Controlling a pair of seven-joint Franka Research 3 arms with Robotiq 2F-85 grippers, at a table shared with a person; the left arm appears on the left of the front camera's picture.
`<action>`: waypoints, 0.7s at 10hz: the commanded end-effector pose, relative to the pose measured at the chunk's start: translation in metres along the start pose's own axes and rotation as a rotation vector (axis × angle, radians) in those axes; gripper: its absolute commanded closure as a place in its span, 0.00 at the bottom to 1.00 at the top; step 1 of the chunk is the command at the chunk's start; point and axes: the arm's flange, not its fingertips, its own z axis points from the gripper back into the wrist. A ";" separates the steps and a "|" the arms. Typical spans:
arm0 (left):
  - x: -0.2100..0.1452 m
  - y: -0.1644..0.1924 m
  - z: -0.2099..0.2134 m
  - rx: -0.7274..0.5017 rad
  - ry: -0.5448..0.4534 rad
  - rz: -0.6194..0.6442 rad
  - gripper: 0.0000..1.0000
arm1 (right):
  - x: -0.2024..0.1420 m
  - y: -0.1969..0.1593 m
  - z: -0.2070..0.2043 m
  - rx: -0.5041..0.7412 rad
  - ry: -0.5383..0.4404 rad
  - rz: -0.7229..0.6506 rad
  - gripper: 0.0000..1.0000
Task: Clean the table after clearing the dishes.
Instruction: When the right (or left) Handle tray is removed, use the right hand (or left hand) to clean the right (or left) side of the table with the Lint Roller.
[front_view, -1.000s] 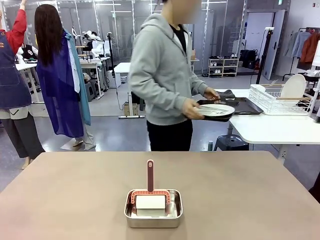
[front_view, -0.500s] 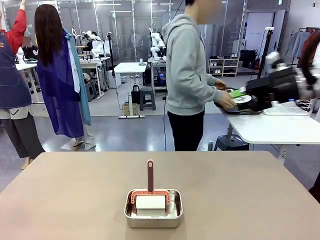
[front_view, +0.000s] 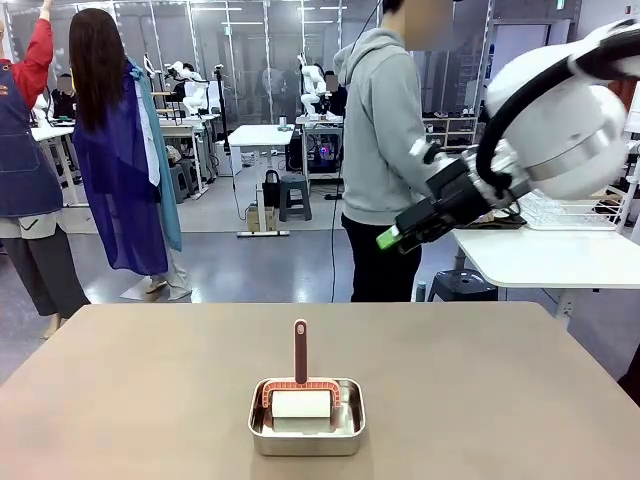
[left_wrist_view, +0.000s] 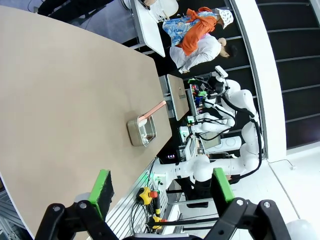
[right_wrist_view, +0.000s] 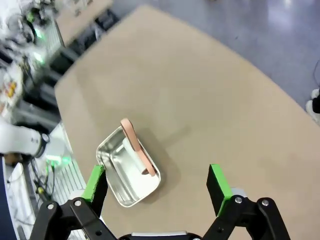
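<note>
The taupe table (front_view: 140, 400) bears a small steel pan (front_view: 306, 412) holding a white roller with a pink handle (front_view: 300, 350). My right gripper (front_view: 392, 236) hangs high above the far right part of the table, its arm coming in from the right. In the right wrist view it (right_wrist_view: 156, 182) is open and holds nothing, with the pan (right_wrist_view: 127, 172) below on the table (right_wrist_view: 210, 95). My left gripper (left_wrist_view: 161, 185) is open too, far above the table (left_wrist_view: 60, 100) and the pan (left_wrist_view: 141, 131). The dishes are hidden.
A person in a grey hoodie (front_view: 385, 130) stands beyond the far edge, turned toward a white side table (front_view: 550, 260) with a wire rack (front_view: 575, 212). Other people stand at the back left.
My right arm has swung in from the right, closer to the camera and over the table's far right. The person has turned to the side table, and the plate and tray are now covered by the arm.
</note>
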 end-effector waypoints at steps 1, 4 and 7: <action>-0.004 -0.003 0.001 -0.015 -0.002 0.000 0.00 | 0.017 -0.004 -0.027 0.008 0.102 0.015 0.00; -0.004 -0.003 0.001 -0.015 -0.002 0.000 0.00 | 0.025 0.012 -0.068 0.024 0.203 0.084 0.00; -0.004 -0.003 0.001 -0.015 -0.002 0.000 0.00 | 0.011 0.005 -0.069 0.026 0.177 0.085 0.00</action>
